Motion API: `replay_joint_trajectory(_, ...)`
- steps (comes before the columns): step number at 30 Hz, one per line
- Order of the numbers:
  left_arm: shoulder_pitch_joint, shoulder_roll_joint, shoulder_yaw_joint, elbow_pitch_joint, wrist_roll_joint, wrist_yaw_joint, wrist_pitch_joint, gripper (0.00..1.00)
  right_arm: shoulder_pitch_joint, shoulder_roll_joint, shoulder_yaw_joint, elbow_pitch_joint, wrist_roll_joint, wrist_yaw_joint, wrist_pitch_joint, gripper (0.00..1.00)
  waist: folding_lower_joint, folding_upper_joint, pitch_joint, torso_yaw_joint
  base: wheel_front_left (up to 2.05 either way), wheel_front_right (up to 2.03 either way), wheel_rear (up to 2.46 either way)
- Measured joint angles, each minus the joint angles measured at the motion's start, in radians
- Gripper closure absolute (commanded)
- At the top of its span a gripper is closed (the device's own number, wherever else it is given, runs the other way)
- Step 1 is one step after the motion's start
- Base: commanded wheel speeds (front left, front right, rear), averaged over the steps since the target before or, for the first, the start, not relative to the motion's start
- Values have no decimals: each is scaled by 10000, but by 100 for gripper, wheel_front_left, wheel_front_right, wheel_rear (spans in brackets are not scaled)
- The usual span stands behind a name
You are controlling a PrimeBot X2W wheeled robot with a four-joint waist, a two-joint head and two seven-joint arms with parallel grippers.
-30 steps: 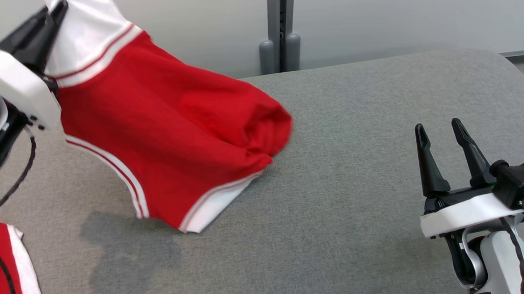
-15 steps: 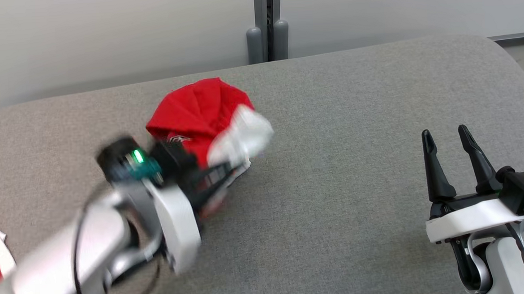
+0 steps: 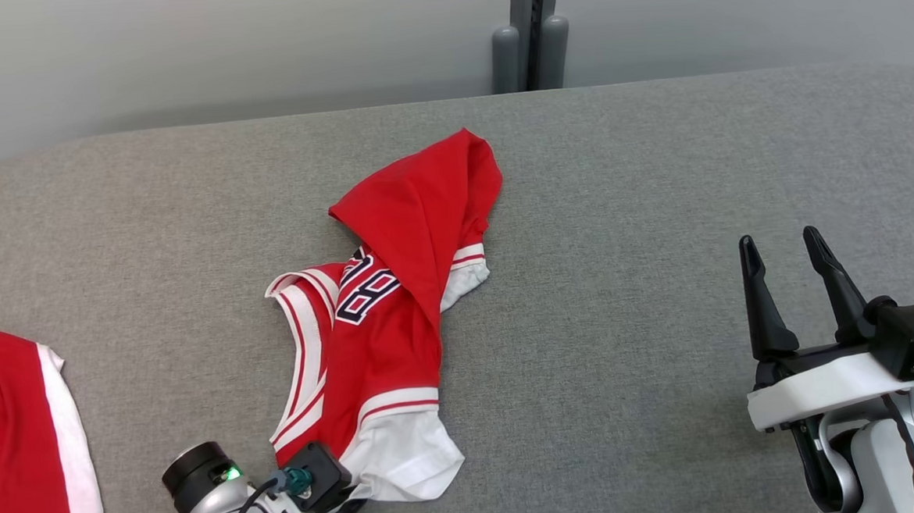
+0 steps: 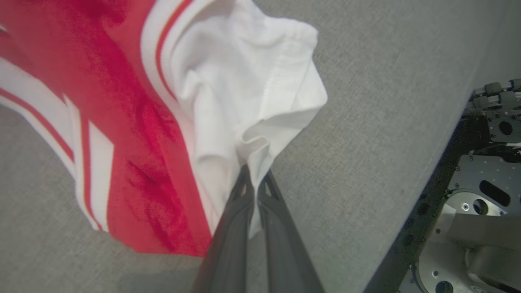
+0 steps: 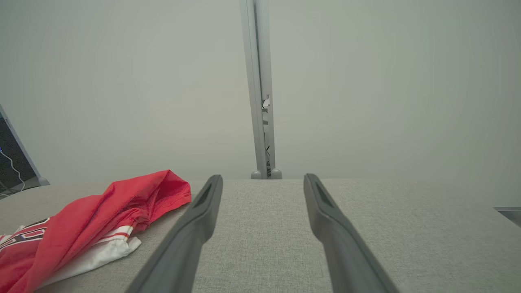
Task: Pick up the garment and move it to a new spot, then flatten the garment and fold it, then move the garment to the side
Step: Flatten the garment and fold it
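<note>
From the head camera you see the red basketball jersey with white trim and dark numerals (image 3: 397,314) lying crumpled near the middle of the grey fabric-covered worktop (image 3: 642,200), its far part folded over onto itself and its white sleeve nearest the robot. Your left end effector (image 3: 349,512) sits at that near white edge, low in the picture, and your right end effector (image 3: 778,238) hovers well apart at the lower right, its two dark fingers spread and holding nothing. A second red and white garment (image 3: 13,444) lies at the worktop's left edge, and a grey upright post (image 3: 530,34) stands behind the worktop. In the left wrist view the left end effector (image 4: 254,179) is clenched on a bunched fold of the jersey's white sleeve, with red cloth spread to the left and the robot's dark metal base (image 4: 480,195) at the right. In the right wrist view the parted fingers frame bare worktop, and the jersey lies off to the left.
</note>
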Motion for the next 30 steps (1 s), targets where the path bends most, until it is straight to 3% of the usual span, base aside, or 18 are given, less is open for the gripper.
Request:
replay_joint_trajectory(6, 296, 19, 201, 481, -485, 286, -27, 100, 9, -96, 0, 35, -19, 2, 0, 0, 0, 0, -57, 168, 0, 0, 0)
replay_joint_trajectory(13, 808, 512, 510, 194, -857, 817, -253, 100, 131, -121, -163, 19, -17, 0, 0, 0, 0, 0, -82, 275, 0, 0, 0)
replay_joint_trajectory(14, 814, 552, 570, 88, -872, 886, -316, 56, 139, -117, -171, 13, -17, 0, 0, 0, 0, 0, -90, 293, 0, 0, 0)
replay_joint_trajectory(15, 820, 579, 625, -44, -938, 955, -353, 21, 163, -115, -188, 15, -17, 2, 0, 0, 0, 0, -105, 305, 0, 0, 0)
replay_joint_trajectory(16, 866, 581, 696, -146, -1064, 1007, -366, 0, 192, -115, -192, 23, -17, 2, 0, 0, 0, 0, -125, 309, 0, 0, 0)
replay_joint_trajectory(21, 1390, 752, 1014, -989, -1802, 1338, -349, 0, 221, -96, -198, 25, -12, 0, 0, 0, 0, 0, -198, 254, 0, 0, 0)
replay_joint_trajectory(26, 1674, 1636, 1684, -1935, -2094, 2429, -474, 0, 317, -153, -316, 8, -13, 0, 0, 0, 0, 0, -358, 233, 0, 0, 0)
replay_joint_trajectory(27, 1674, 1636, 1684, -1935, -2094, 2429, -474, 0, 317, -153, -316, 8, -13, 0, 0, 0, 0, 0, -358, 233, 0, 0, 0)
replay_joint_trajectory(30, 1864, 1791, 2119, -2627, -2347, 3068, -802, 0, 308, -228, -244, 0, -15, 0, 0, 0, 0, 0, -450, 326, 0, 0, 0)
